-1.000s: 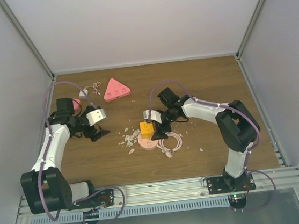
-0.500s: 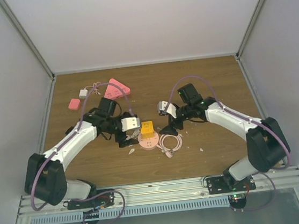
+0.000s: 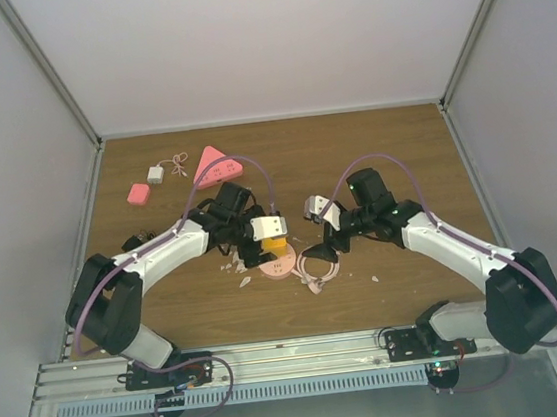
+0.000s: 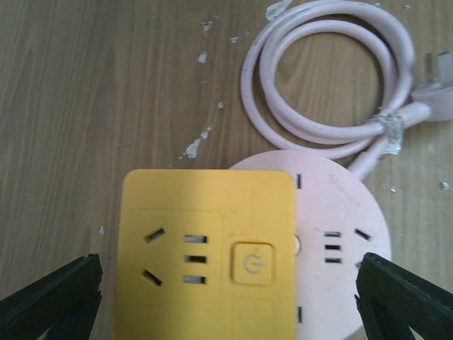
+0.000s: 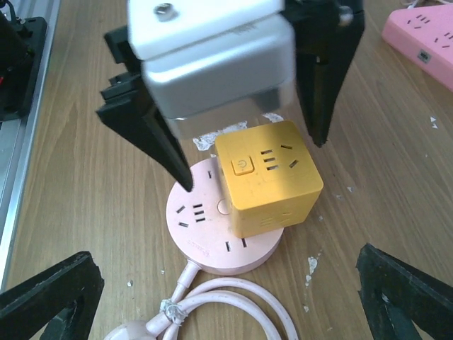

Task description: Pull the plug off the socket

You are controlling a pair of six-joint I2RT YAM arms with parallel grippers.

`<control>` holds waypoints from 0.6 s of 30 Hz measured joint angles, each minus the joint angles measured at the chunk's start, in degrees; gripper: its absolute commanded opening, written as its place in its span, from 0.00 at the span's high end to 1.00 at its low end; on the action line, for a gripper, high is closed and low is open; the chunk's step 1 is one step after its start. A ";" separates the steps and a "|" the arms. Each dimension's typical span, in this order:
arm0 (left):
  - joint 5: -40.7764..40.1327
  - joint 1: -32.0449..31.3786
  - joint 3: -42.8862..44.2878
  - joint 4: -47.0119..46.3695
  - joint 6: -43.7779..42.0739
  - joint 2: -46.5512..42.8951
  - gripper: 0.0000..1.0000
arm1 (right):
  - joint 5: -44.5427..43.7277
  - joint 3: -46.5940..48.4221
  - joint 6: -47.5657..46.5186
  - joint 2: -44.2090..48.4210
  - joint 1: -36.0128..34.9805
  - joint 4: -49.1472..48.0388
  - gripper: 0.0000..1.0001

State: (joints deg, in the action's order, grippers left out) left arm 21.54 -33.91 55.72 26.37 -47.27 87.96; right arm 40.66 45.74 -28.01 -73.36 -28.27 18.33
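1. Since half a second ago your left arm has swung right. The left gripper [image 4: 226, 299], which was just left of the yellow plug [image 4: 205, 258], now hangs over it.
2. Your right gripper [image 5: 226, 297] has risen and shifted right. It hovers above the coiled cable [image 4: 318, 78], to the right of the plug.
3. The left gripper's jaws are spread wide, one finger on either side of the plug, and it grips nothing.
4. The plug sits seated off-centre on the round pink socket [image 4: 340, 234].
5. The right gripper is spread wide too, and empty.
6. The brown wooden table [image 3: 382, 146] carries white flecks [image 3: 237, 266]. At far left are a small pink block [image 3: 138, 193], a white charger [image 3: 157, 173] and a triangular pink socket [image 3: 215, 165]. White walls close it in.
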 measured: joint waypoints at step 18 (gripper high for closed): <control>-0.48 -0.07 3.78 0.46 1.73 6.75 0.54 | 3.15 -3.41 -6.12 1.05 -0.81 -2.16 0.31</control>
State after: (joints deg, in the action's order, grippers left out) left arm 21.06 -33.98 59.51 26.83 -45.54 94.72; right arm 43.81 42.33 -34.13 -72.31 -29.08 16.16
